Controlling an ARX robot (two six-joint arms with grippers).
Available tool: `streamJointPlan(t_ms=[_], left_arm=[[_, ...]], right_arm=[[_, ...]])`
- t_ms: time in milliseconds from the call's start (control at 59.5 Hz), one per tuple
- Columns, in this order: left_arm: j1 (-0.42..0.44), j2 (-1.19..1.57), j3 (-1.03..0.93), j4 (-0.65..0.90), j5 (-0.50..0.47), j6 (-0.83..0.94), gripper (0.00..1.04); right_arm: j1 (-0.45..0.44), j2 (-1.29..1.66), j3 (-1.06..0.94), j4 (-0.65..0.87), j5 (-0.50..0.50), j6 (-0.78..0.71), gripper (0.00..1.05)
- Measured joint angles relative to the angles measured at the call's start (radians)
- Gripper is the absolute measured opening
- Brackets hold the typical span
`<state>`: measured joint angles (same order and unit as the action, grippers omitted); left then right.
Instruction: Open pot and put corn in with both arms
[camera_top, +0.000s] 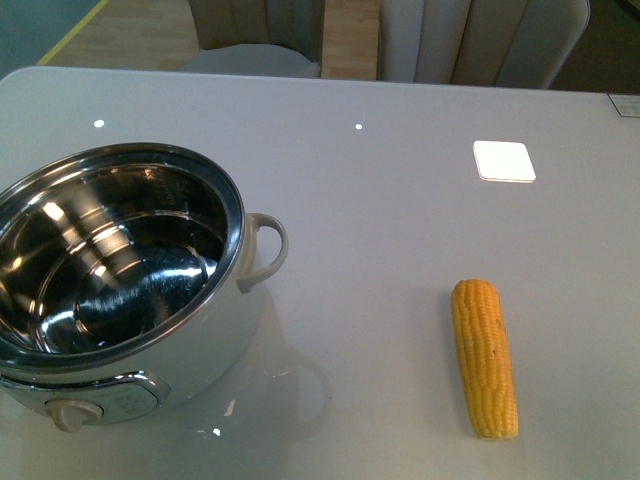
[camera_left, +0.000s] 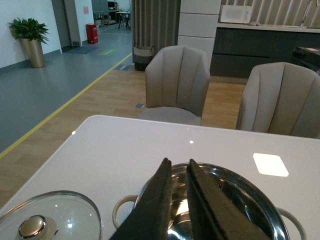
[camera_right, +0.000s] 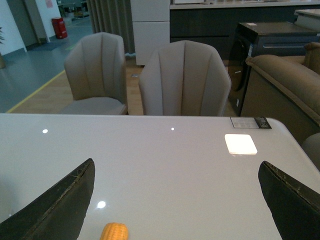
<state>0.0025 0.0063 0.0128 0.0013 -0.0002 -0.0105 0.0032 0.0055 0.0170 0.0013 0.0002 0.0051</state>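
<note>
The left pincer (camera_left: 178, 162), black fingers nearly together and holding nothing, hangs over the large round white electric pot with a shiny steel bowl (camera_top: 205, 340), which fills the lower left of the front view and stands uncovered. The yellow husked corn cob (camera_top: 485, 358) lies at lower right on the glossy grey table (camera_top: 380, 180), well apart from the pot. The right pincer (camera_right: 175, 200) gapes wide near it, empty. The cob looks stiff, light and slightly slick — best pinched across its middle. Count: one pot, one cob, one round glass lid with a steel knob (camera_left: 47, 220) beside the pot — two pincers.

Bright, sharp — glints on pot (camera_top: 110, 262).
</note>
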Motion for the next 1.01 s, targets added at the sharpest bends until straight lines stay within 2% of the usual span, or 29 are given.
streamJointPlan(t_ms=[470, 655, 672, 706, 756, 840, 1008], left_arm=[[0.000, 0.000, 0.000, 0.000, 0.000, 0.001, 0.99], [0.000, 0.000, 0.000, 0.000, 0.000, 0.002, 0.98], [0.000, 0.000, 0.000, 0.000, 0.000, 0.002, 0.98], [0.000, 0.000, 0.000, 0.000, 0.000, 0.002, 0.98], [0.000, -0.001, 0.000, 0.000, 0.000, 0.002, 0.98], [0.000, -0.001, 0.000, 0.000, -0.001, 0.002, 0.98], [0.000, -0.001, 0.000, 0.000, 0.000, 0.002, 0.98]], right_arm=[[0.000, 0.000, 0.000, 0.000, 0.000, 0.000, 0.96], [0.000, 0.011, 0.005, -0.016, 0.002, 0.012, 0.96], [0.008, 0.082, 0.063, -0.165, 0.011, 0.076, 0.96], [0.027, 0.234, 0.148, -0.341, 0.036, 0.161, 0.96], [0.059, 0.371, 0.182, -0.420, 0.041, 0.239, 0.96], [0.098, 0.539, 0.173, -0.358, 0.045, 0.303, 0.96], [0.148, 0.929, 0.172, -0.061, 0.040, 0.395, 0.96]])
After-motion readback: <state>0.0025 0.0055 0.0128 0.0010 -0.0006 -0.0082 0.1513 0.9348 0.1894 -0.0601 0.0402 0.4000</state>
